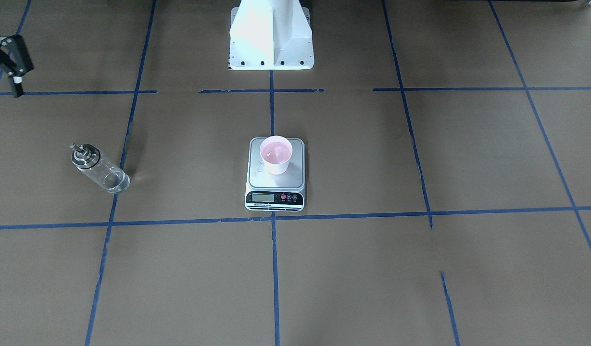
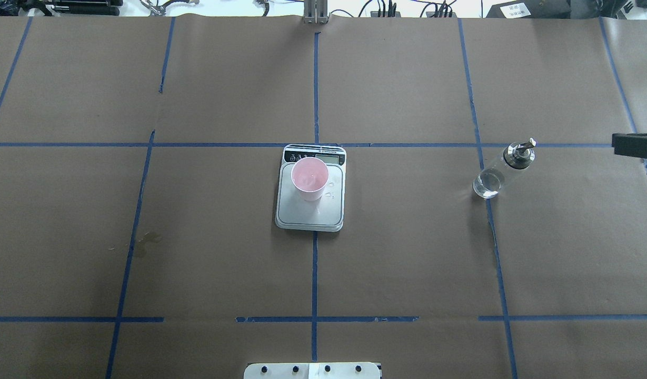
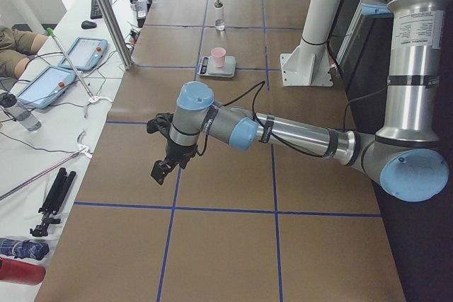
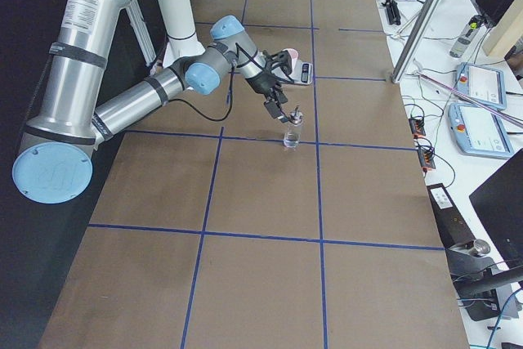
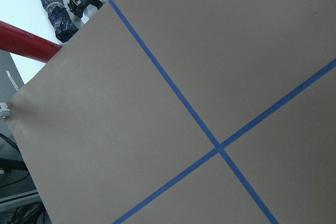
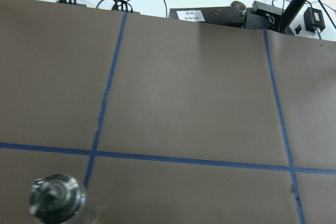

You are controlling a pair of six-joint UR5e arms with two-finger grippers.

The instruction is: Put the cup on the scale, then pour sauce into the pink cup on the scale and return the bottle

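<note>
Brown paper crossed with blue tape covers the table (image 2: 407, 252). Only the left-end view shows my left gripper (image 3: 161, 169). It hangs high over bare paper, well apart from everything, and its fingers are apart. My left wrist camera sees mostly paper and a tape cross.

My right gripper (image 4: 276, 110) hovers close by the bottle's top in the right-end view. The overhead view catches only a black corner of it, but its fingers are apart too.

The scale (image 2: 310, 213) sits mid-table, its display turned away from my base. The bottle (image 2: 493, 176) stands out on my right, well apart from the scale. Overhead it looks slanted, but the right-end view shows it upright, long axis vertical, metal spout on top. My right wrist camera looks down on that collar. A little clear sauce (image 2: 486, 185) lies in its bottom. The cup (image 2: 309, 179) stands mouth up on the platform, toward the display.
</note>
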